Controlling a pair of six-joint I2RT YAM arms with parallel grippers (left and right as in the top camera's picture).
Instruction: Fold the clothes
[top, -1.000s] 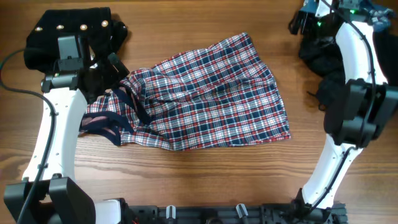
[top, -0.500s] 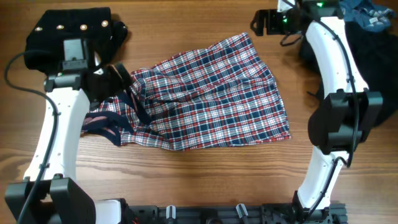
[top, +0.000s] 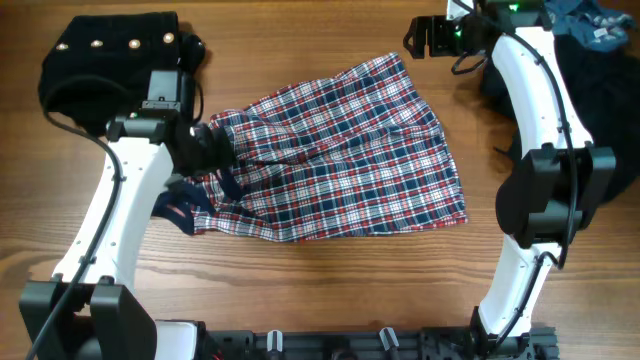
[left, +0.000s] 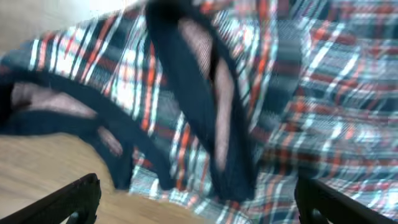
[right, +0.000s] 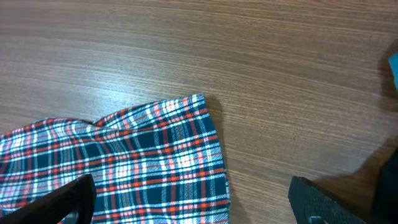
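Both arms have swung inward: left gripper, jaws wide, over the plaid garment bunched mid counter; right gripper, equally wide, by its far corner. Pinching only the loose navy trim could drag it crooked.

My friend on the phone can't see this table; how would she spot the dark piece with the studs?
On the wooden table, find the big plaid garment spread mid-table. Beyond its left end, in the far left corner, lies a bunched black garment. Unlike the dark heap at far right, it bears a row of pale round studs.
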